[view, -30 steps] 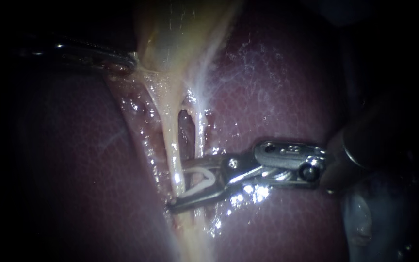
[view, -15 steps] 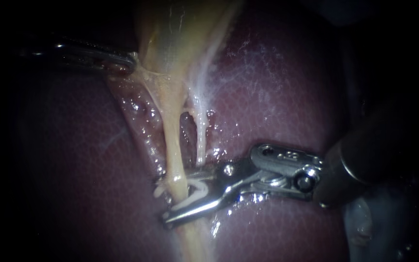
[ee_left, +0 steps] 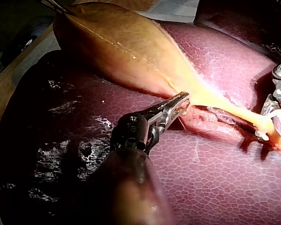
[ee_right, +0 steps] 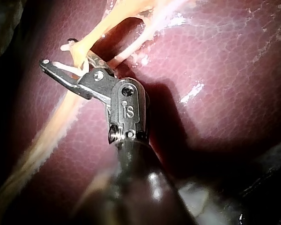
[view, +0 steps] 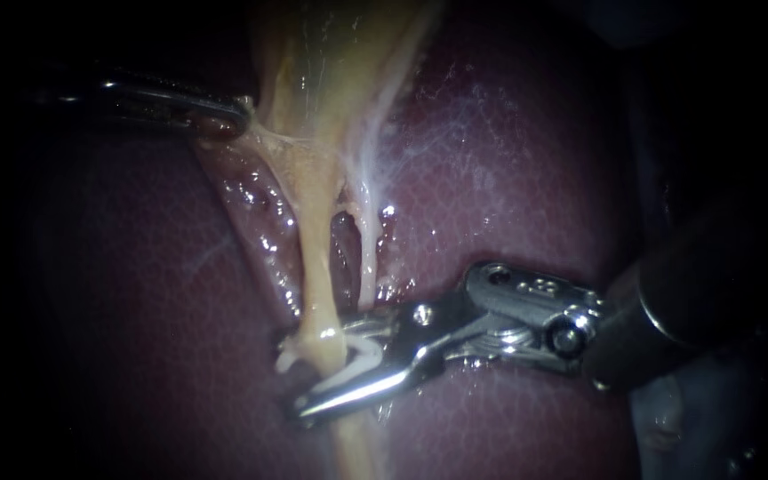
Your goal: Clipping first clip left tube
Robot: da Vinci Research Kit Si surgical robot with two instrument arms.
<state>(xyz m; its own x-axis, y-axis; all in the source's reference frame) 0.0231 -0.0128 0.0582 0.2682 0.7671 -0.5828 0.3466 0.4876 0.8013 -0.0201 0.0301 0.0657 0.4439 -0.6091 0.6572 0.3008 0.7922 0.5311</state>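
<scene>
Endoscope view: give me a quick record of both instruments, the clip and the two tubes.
Left instrument: grips the lower edge of the gallbladder
Right instrument: straddles the left tube, carrying the clip
Clip: white, around the left tube, showing on both sides of it
Clip latched: cannot tell
Right tube: outside the clip
Liver: underneath both tubes

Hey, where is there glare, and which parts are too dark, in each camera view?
Endoscope view: light pools on the left tube and the clip in the right instrument's jaws; the left instrument, gripping the gallbladder, sits in shadow. Left wrist view: white glare patches on the liver. Right wrist view: the right instrument's shadow falls across the liver.
</scene>
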